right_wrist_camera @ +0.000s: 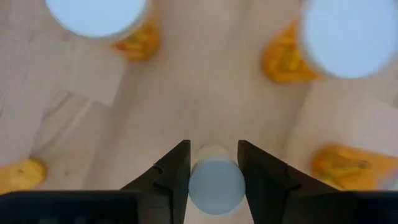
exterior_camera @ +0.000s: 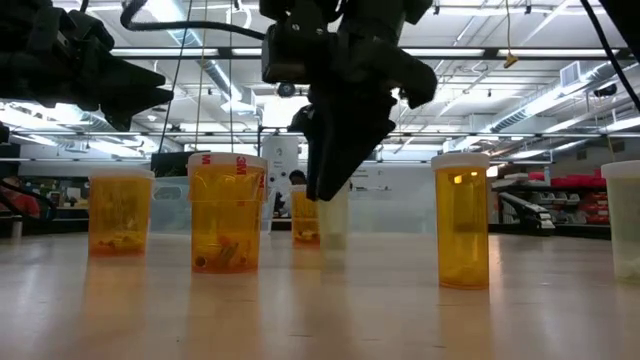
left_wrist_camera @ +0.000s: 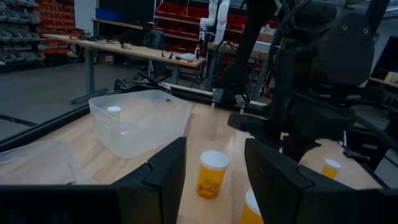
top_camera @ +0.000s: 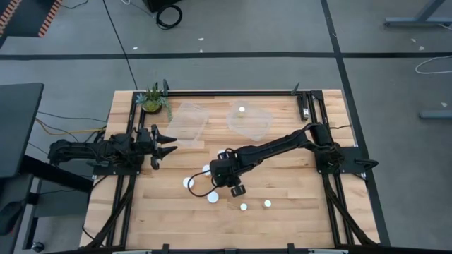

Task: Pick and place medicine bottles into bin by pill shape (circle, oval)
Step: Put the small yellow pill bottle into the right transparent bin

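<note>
Small amber medicine bottles with white caps stand upright on the wooden table, among them one near the middle [top_camera: 188,182], one closer to the front [top_camera: 212,198] and one at the front right [top_camera: 268,204]. One bottle [top_camera: 241,109] stands inside the right clear bin [top_camera: 258,125]. My right gripper [top_camera: 236,188] points down at the table's middle, shut on a narrow bottle [right_wrist_camera: 216,183]. My left gripper [top_camera: 168,144] is open and empty at the table's left, level, above the wood. My right gripper pinches the narrow bottle's white cap [right_wrist_camera: 216,186] between its two fingers, one on each side. The fingers come from above, pointing down. The bottle stays upright below them [exterior_camera: 333,225]. I cannot tell whether its base is on the table.
An empty clear bin [top_camera: 187,120] lies at the far left next to a small green potted plant [top_camera: 152,99]. Wide bottles [exterior_camera: 227,212] and narrow ones [exterior_camera: 462,220] stand close around my right gripper. Black rails run along the table's left and right sides.
</note>
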Available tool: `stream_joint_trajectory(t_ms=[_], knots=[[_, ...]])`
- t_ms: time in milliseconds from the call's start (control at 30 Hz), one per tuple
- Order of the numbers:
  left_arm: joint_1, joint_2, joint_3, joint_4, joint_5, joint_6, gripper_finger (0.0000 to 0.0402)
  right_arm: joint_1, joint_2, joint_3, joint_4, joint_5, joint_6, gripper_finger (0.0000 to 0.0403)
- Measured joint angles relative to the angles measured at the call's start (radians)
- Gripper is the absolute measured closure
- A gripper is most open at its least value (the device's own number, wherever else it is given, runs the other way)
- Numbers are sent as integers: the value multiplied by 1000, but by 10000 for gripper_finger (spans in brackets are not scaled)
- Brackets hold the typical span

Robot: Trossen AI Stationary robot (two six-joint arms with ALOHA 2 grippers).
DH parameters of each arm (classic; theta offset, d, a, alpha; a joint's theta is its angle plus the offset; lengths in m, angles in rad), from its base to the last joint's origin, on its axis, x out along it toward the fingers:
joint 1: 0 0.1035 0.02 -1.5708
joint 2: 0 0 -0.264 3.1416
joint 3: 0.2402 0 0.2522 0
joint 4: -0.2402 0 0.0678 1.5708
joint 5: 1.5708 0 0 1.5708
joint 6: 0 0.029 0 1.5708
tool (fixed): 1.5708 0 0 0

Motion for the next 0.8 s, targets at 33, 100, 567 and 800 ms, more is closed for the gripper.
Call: stream_joint_trajectory(t_ms=[33, 100, 567, 800], knots=[[0, 0, 0, 0, 0, 0, 230, -5, -6, 7, -22, 10, -1, 270], [0, 1, 0, 0, 0, 0, 230, -17, -14, 27, -58, 23, 3, 275], [0, 3, 0, -9, -1, 0, 230, -144, -32, 90, -246, 150, -1, 272], [0, 3, 0, -9, 0, 0, 230, -221, -93, 90, -273, 209, 0, 270]])
